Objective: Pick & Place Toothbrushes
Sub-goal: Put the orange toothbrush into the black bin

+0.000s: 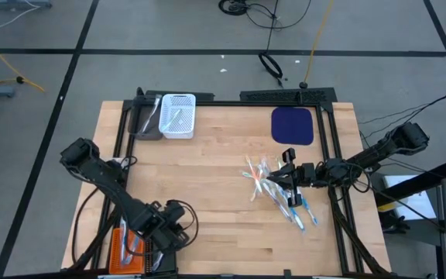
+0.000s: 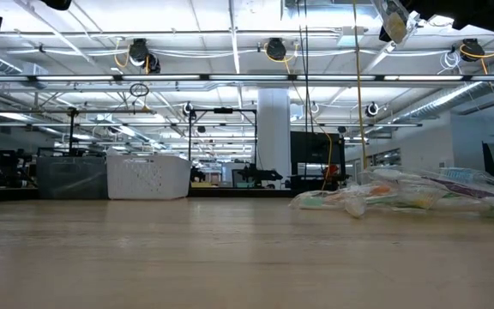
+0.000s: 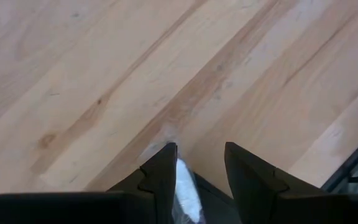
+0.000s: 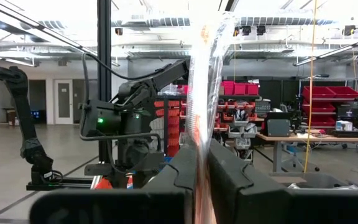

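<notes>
Right pincer [image 1: 283, 175] pinching one wrapped toothbrush [image 4: 205, 74] above toothbrushes [image 1: 273, 190] on desk [image 1: 207, 194] right; left pincer [image 3: 197, 171] spread, near-left.

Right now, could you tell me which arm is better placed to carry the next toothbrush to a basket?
The right. Its gripper is already shut on a wrapped toothbrush over the pile. The left gripper sits at the near left corner, far from the pile.
</notes>
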Tool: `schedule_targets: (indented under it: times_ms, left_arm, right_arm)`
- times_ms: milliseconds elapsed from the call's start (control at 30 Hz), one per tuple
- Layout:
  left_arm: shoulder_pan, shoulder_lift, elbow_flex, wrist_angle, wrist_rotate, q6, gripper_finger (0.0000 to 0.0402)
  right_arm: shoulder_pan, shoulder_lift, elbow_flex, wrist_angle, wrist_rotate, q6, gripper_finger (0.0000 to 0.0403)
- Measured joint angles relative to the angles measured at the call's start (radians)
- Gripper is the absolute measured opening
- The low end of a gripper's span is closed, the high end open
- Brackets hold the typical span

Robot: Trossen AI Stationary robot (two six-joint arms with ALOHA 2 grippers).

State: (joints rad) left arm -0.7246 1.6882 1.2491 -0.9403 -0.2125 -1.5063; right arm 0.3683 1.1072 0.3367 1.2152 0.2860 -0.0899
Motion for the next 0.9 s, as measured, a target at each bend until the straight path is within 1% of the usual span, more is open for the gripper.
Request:
schedule_targets:
  times_ms: [167, 400, 567, 800, 900]
  left_arm:
    - [0.006, 0.0, 0.0, -0.012, 0.002, 0.006, 0.0136]
    - [0.01, 0.0, 0.0, -0.105, 0.003, -0.036, 0.0136]
    - [-0.003, 0.0, 0.0, -0.106, 0.052, -0.072, 0.0136]
    - [-0.011, 0.0, 0.0, -0.096, 0.029, -0.071, 0.0136]
    - [-0.011, 0.0, 0.0, -0.096, 0.028, -0.07, 0.0136]
  right_arm:
    - [0.0, 0.0, 0.0, 0.0, 0.0, 0.008, 0.0011]
    - [0.0, 0.0, 0.0, 0.0, 0.0, 0.009, 0.0011]
    - [0.0, 0.0, 0.0, 0.0, 0.0, 0.008, 0.0011]
    - [0.0, 0.0, 0.0, -0.001, 0.0, 0.005, 0.0011]
    - [0.0, 0.0, 0.0, -0.018, 0.0, -0.005, 0.0019]
